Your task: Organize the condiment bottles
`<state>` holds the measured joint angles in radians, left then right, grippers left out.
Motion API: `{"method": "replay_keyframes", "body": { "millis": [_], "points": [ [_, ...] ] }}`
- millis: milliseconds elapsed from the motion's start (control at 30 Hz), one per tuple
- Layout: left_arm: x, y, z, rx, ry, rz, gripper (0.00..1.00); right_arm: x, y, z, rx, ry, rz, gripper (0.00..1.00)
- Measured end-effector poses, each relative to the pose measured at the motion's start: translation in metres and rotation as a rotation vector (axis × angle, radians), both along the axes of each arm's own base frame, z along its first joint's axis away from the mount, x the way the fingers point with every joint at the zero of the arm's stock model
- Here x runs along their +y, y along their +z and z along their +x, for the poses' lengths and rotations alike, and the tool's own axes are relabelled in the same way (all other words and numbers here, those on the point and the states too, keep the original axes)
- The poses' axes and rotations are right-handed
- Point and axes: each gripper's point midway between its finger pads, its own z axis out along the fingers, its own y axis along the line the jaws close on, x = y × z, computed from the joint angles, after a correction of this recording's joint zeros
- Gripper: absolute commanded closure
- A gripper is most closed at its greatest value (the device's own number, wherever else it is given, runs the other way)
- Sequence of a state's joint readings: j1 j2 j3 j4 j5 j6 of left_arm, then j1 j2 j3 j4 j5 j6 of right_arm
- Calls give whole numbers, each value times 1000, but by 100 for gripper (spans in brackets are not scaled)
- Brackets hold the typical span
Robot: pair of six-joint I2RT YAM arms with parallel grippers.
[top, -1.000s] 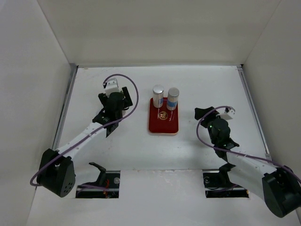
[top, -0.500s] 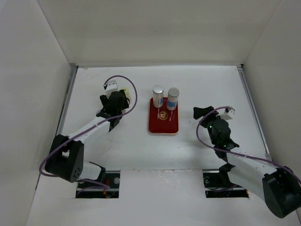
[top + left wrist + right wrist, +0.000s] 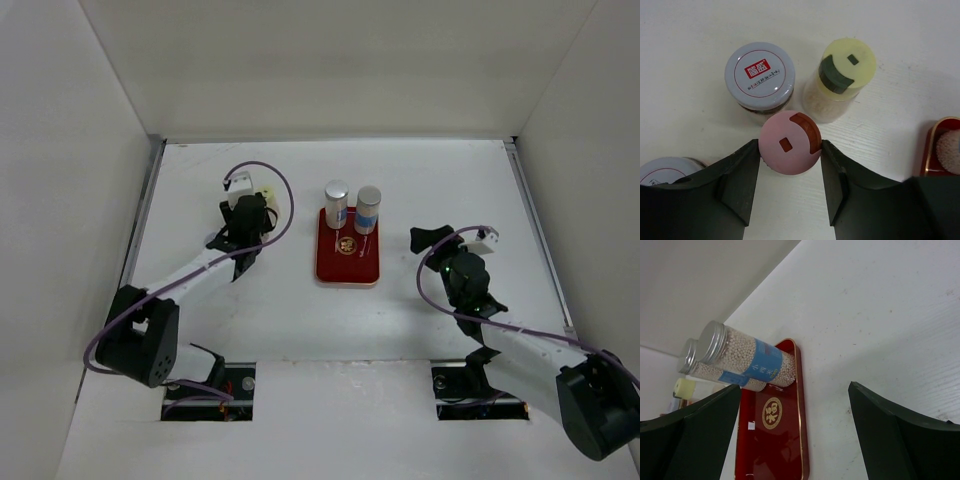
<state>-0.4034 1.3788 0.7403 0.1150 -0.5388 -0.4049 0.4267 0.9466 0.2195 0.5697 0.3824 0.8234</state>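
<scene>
In the left wrist view my left gripper [image 3: 790, 146] is shut on a short pink-lidded bottle [image 3: 789, 141], one finger against each side of its lid. Just beyond it stand a grey-lidded jar [image 3: 760, 75] and a cream bottle with a yellow-green cap [image 3: 846, 67]. Another grey lid [image 3: 665, 172] shows at the lower left. Two grey-capped bottles with blue-white labels [image 3: 337, 203] [image 3: 368, 208] stand at the far end of the red tray [image 3: 348, 262]. My right gripper [image 3: 795, 387] hangs open and empty to the right of the tray, apart from it.
White walls enclose the table on the left, back and right. The near half of the red tray [image 3: 771, 450] is bare. In the top view the left gripper [image 3: 242, 222] is left of the tray and the right gripper [image 3: 440, 246] right of it.
The left gripper has closed on the pink-lidded bottle and its arm has shifted a little. The right gripper has opened wide.
</scene>
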Motion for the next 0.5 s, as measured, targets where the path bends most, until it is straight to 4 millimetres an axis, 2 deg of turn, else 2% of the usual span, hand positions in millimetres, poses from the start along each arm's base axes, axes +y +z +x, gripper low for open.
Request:
{"method": "replay_keyframes", "body": {
  "millis": [133, 267, 367, 500],
  "points": [
    [-23, 36, -12, -79, -63, -37, 75, 0, -3, 0, 9, 0, -4, 4],
    [-73, 66, -21, -141, -185, -81, 75, 1, -7, 1, 19, 2, -8, 4],
    [-110, 72, -23, -143, -261, -101, 75, 1, -6, 1, 15, 2, -7, 3],
    [-145, 60, -23, -113, -325, -96, 75, 1, -5, 2, 13, 2, -5, 3]
  ]
}}
